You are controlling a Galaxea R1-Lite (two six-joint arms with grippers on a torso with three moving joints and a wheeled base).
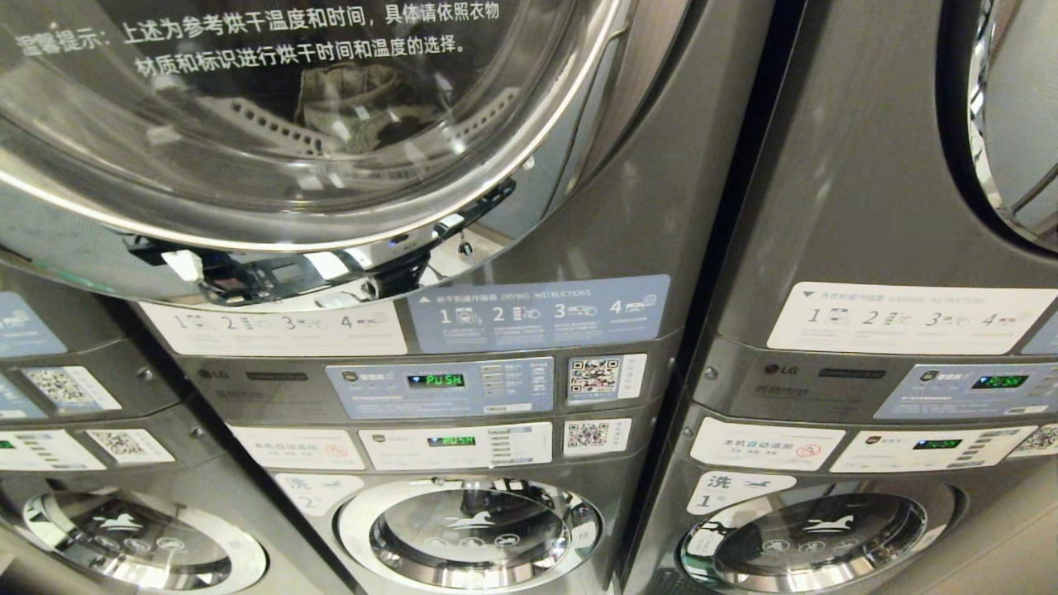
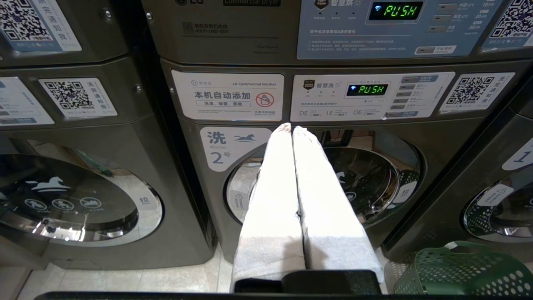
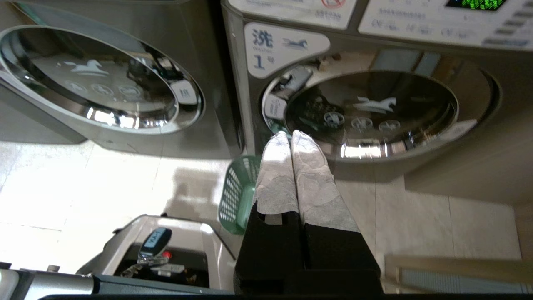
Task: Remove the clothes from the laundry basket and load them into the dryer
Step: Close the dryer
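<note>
Behind the dryer's closed glass door, the clothes lie crumpled in the drum. Below the dryer, on the floor by the washers, stands the green laundry basket; its contents cannot be made out. The left gripper and right gripper hang before the washers, fingers pressed together, holding nothing.

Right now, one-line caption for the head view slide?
Dryer door closed, greyish-beige clothes visible through its chrome-rimmed glass; both control panels below read PUSH, no arm in frame.
</note>
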